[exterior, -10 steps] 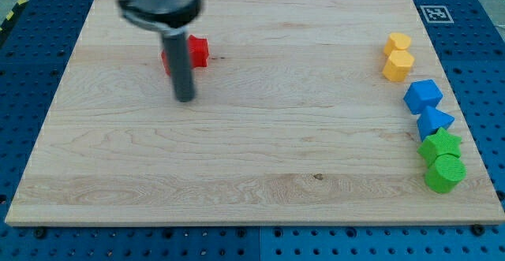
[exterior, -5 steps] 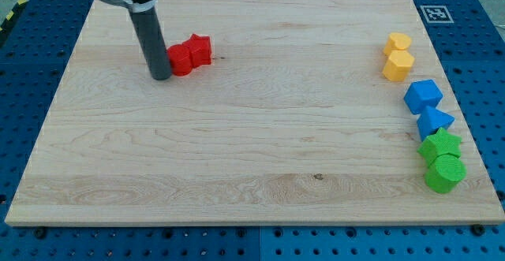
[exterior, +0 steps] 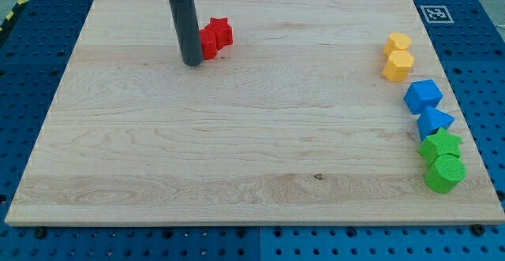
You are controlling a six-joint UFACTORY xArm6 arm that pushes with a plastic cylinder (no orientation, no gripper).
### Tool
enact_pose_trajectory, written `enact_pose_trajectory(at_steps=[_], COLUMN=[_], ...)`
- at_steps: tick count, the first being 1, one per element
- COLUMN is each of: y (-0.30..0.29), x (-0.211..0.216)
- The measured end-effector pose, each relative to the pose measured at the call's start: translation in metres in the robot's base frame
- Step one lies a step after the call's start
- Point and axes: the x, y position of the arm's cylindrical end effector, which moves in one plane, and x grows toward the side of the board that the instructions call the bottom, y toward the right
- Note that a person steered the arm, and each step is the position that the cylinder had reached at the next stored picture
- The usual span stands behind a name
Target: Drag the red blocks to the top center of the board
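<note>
Two red blocks sit touching each other in the upper left-centre of the board: a red block (exterior: 209,42) whose shape I cannot make out, and a red star-shaped block (exterior: 222,31) just up and right of it. My tip (exterior: 192,62) rests on the board against the lower left side of the nearer red block. The rod rises out of the view's top and hides part of that block's left side.
Along the view's right edge of the wooden board (exterior: 252,158) stand two yellow blocks (exterior: 398,42) (exterior: 398,65), two blue blocks (exterior: 424,95) (exterior: 433,121), a green star block (exterior: 440,144) and a green cylinder (exterior: 444,173). A printed marker (exterior: 433,13) sits at the top right corner.
My tip went from below the red blocks to their left side, then pushed right and up. Both red blocks slid right and slightly towards the view's top.
</note>
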Motion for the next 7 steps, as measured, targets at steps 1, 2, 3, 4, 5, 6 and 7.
enact_pose_trajectory(at_steps=[1,2,3,4,5,6,7], y=[0.001,0.005,0.016,0.005,0.0,0.025,0.067], x=[-0.016,-0.033,-0.037,-0.05,-0.06,-0.06,-0.06])
